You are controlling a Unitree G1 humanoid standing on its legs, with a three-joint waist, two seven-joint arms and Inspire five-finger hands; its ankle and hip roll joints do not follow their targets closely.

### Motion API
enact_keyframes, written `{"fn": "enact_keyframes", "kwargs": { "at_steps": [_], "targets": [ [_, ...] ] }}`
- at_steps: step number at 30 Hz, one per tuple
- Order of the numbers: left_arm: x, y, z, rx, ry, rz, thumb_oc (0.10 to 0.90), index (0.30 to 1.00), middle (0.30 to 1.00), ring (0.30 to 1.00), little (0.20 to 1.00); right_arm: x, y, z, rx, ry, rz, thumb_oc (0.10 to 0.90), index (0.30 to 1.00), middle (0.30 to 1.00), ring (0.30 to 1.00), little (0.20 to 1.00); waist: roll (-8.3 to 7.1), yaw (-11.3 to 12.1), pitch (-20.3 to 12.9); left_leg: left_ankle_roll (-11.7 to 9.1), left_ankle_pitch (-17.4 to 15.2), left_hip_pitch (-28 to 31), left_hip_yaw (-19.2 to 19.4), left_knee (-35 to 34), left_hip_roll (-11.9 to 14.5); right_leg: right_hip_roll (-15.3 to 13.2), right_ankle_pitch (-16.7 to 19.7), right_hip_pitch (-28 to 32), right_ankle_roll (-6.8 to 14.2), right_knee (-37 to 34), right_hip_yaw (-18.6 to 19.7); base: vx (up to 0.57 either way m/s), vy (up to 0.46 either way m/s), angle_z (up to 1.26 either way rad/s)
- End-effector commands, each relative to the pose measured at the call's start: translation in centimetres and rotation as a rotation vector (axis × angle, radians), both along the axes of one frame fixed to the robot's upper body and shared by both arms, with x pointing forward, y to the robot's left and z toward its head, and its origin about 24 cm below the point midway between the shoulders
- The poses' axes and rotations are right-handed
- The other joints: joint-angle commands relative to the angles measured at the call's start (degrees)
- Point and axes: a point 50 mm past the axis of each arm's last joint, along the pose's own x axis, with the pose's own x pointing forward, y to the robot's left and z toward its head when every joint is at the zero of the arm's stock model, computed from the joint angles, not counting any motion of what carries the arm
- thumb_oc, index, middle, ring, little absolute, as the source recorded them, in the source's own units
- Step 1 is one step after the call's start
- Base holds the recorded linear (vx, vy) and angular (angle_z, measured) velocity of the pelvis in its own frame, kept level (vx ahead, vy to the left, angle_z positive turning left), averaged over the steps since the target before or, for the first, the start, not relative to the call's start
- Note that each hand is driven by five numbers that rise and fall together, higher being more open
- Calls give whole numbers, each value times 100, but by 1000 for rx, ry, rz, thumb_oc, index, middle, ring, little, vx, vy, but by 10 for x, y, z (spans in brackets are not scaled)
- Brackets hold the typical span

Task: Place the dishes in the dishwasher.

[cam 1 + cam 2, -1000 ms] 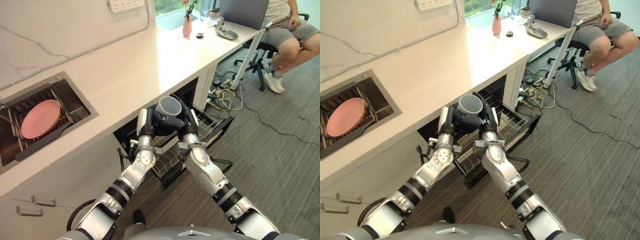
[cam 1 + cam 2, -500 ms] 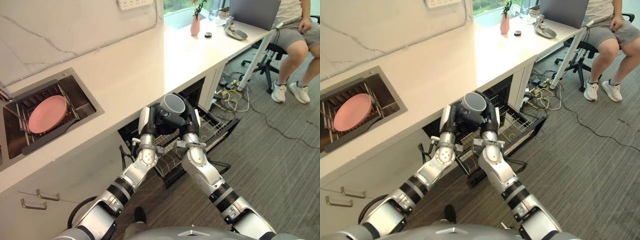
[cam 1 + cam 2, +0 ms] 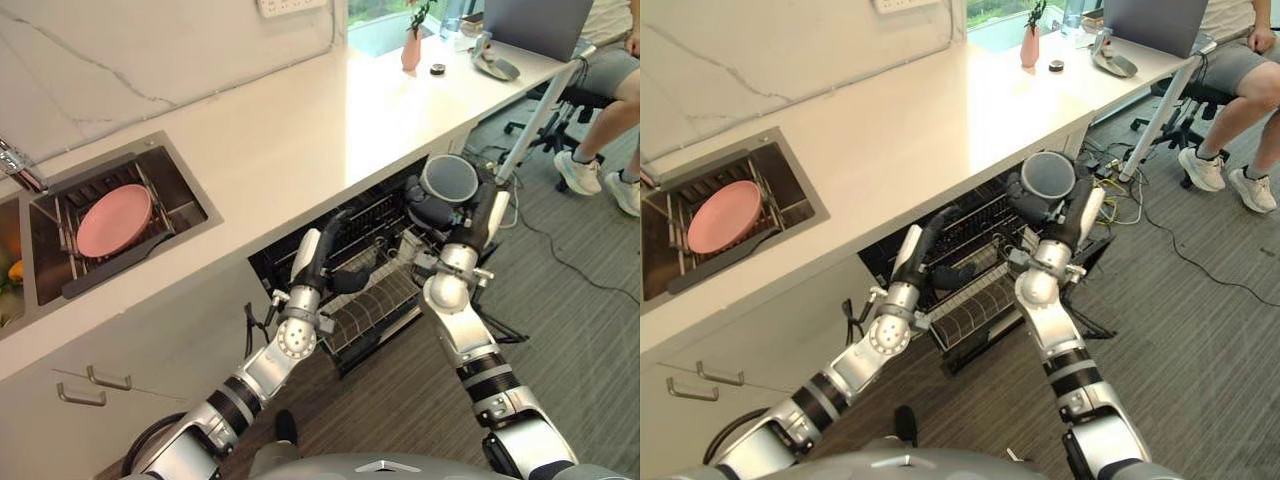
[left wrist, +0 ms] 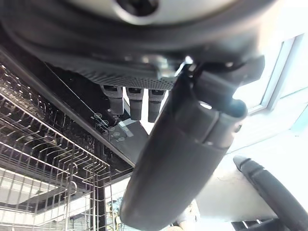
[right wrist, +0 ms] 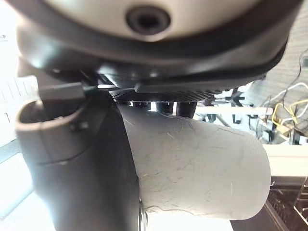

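Observation:
A grey cup (image 3: 450,178) is held mouth-up in my right hand (image 3: 428,213), in front of the counter edge and above the right end of the pulled-out dishwasher rack (image 3: 375,300). In the right wrist view the cup (image 5: 202,163) lies against the palm, with the thumb (image 5: 77,159) curled beside it. My left hand (image 3: 325,255) hovers open over the rack's left part, its fingers straight, touching nothing. The left wrist view looks past its thumb (image 4: 183,159) at the wire rack (image 4: 48,159). A pink plate (image 3: 113,206) stands in the sink (image 3: 185,195) at the far left.
The white counter (image 3: 300,120) overhangs the open dishwasher. At its far end stand a pink vase (image 3: 411,52) and a laptop (image 3: 535,20), where a person (image 3: 610,80) sits on a chair. Cables (image 3: 505,165) lie on the carpet to the right.
The left hand has let go of the cup and opened. The right hand has carried the cup to the right. The camera has also shifted.

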Motion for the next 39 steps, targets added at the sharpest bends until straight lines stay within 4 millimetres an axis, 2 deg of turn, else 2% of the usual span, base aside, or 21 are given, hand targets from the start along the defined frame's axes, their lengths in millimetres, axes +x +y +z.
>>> {"fn": "enact_keyframes", "kwargs": {
  "at_steps": [1, 2, 3, 8, 10, 11, 12, 14, 15, 19, 20, 22, 23, 24, 26, 27, 30, 33, 34, 35, 39],
  "targets": [
    [17, 10, 41, 16, -227, -37, 800, 900, 900, 900, 900, 11, 14, 72, -47, -331, 54, 400, 300, 300, 300, 300, -192, 221, -95, -93, -323, 102, -89, 18, 11, -95, -197, 203, -19, 113, -100, -11, -24, 8],
    [17, 10, 41, 16, -227, -37, 800, 900, 900, 900, 900, 11, 14, 72, -47, -331, 54, 400, 300, 300, 300, 300, -192, 221, -95, -93, -323, 102, -89, 18, 11, -95, -197, 203, -19, 113, -100, -50, -32, 13],
    [12, 29, 30, 30, -175, 4, 800, 900, 900, 900, 900, 12, 5, 67, -66, -300, 46, 400, 300, 300, 300, 300, -210, 296, -72, -97, -307, 80, -142, 18, 2, -87, -223, 214, -25, 125, -140, 8, -51, 10],
    [-4, 60, 1, 56, -29, 65, 800, 900, 900, 900, 900, 5, -24, 45, -91, -190, 37, 400, 300, 300, 300, 300, -260, 482, -118, -157, -415, 104, -323, 18, -29, -74, -347, 365, -6, 120, -220, 5, -23, 15],
    [-4, 60, 1, 56, -29, 65, 800, 900, 900, 900, 900, 5, -24, 45, -91, -190, 37, 400, 300, 300, 300, 300, -260, 482, -118, -157, -415, 104, -323, 18, -29, -74, -347, 365, -6, 120, -220, -7, -9, 15],
    [-9, 69, -6, 67, 8, 86, 800, 900, 900, 900, 900, 3, -30, 37, -93, -153, 44, 400, 300, 300, 300, 300, -270, 526, -125, -161, -421, 112, -328, 18, -31, -67, -356, 381, -4, 116, -258, -35, -47, 28],
    [-31, 99, -33, 90, 157, 174, 800, 900, 900, 900, 900, -3, -38, 16, -80, -51, 108, 400, 300, 300, 300, 300, -292, 664, -118, -163, -404, 129, -336, 18, -11, -48, -377, 402, -19, 113, -287, -46, -62, 29],
    [-48, 117, -49, 104, 247, 234, 800, 900, 900, 900, 900, -4, -41, 6, -98, 10, 146, 400, 300, 300, 300, 300, -302, 737, -124, -169, -381, 137, -336, 18, 5, -28, -408, 424, -50, 113, -293, -57, -79, 7],
    [-64, 137, -61, 118, 323, 300, 800, 900, 900, 900, 900, -5, -45, -1, -123, 55, 167, 400, 300, 300, 300, 300, -304, 827, -85, -188, -321, 132, -363, 23, 34, 15, -460, 437, -102, 113, -303, -79, -106, 7],
    [-95, 165, -90, 129, 512, 411, 800, 900, 900, 900, 900, -5, -54, -8, -167, 119, 178, 400, 300, 300, 300, 300, -256, 1033, 168, -375, 14, -171, -444, 237, 167, 141, -592, 461, -285, 128, -441, -129, -115, 12],
    [-95, 164, -90, 128, 511, 411, 800, 900, 900, 900, 900, -4, -54, -7, -168, 118, 178, 400, 300, 300, 300, 300, -248, 1020, 170, -385, 12, -193, -463, 260, 176, 154, -600, 458, -297, 128, -453, -137, -84, 34],
    [-107, 172, -100, 104, 582, 468, 800, 900, 900, 900, 900, -3, -59, -11, -181, 152, 180, 400, 300, 300, 300, 300, -201, 1073, 314, -601, 261, -520, -559, 549, 295, 231, -641, 433, -387, 129, -608, -167, -78, 42],
    [-125, 180, -113, 112, 660, 530, 800, 900, 900, 900, 900, 0, -59, -13, -197, 178, 197, 400, 300, 300, 300, 300, -158, 1173, 372, -757, 498, -632, -822, 608, 411, 266, -686, 420, -407, 116, -649, -143, -46, 46],
    [-124, 180, -114, 110, 658, 530, 800, 900, 900, 900, 900, 1, -58, -13, -199, 176, 197, 400, 300, 300, 300, 300, -144, 1152, 376, -770, 510, -651, -847, 611, 422, 285, -690, 415, -417, 116, -663, -132, 11, 54],
    [-139, 184, -125, 102, 724, 588, 800, 900, 900, 900, 900, 10, -50, -8, -234, 177, 245, 400, 300, 300, 300, 300, -114, 1316, 569, -875, 505, -766, -1879, 744, 417, 224, -620, 220, -419, 149, -431, -185, 46, 29],
    [-149, 183, -135, 107, 782, 605, 800, 900, 900, 900, 900, 14, -54, -9, -244, 193, 253, 400, 300, 300, 300, 300, -115, 1199, 588, -802, 219, -746, -2060, 882, 541, 138, -534, 116, -382, 156, -533, -166, 122, -26],
    [-188, 178, -155, 61, 941, 661, 800, 900, 900, 900, 900, 14, -66, -12, -273, 234, 239, 400, 300, 300, 300, 300, -79, 996, 417, -694, -388, -78, -1572, 688, 762, 58, -466, -59, -331, 147, -497, 8, 222, -22],
    [-211, 173, -168, 47, 1058, 714, 800, 900, 900, 900, 900, 8, -80, -28, -243, 312, 197, 400, 300, 300, 300, 300, -6, 854, 294, -668, -424, 128, -1333, 141, 673, 14, -359, -78, -248, 150, -459, 103, 231, 35],
    [-211, 172, -168, 47, 1058, 714, 800, 900, 900, 900, 900, 8, -80, -28, -243, 312, 197, 400, 300, 300, 300, 300, -8, 865, 293, -666, -409, 151, -1317, 110, 671, 9, -355, -79, -243, 149, -448, 168, 265, 65],
    [-224, 172, -173, 52, 1116, 732, 800, 900, 900, 900, 900, 3, -85, -42, -244, 378, 182, 400, 300, 300, 300, 300, -43, 825, 228, -623, -505, 205, -1216, 58, 584, -72, -253, -105, -167, 145, -429, 144, 265, 57],
    [-223, 175, -172, 51, 1115, 743, 800, 900, 900, 900, 900, 3, -87, -52, -239, 426, 167, 400, 300, 300, 300, 300, -105, 845, 247, -522, -592, 229, -1107, 44, 493, -202, -121, -207, -82, 150, -358, 59, 162, -10]
  ]
}}
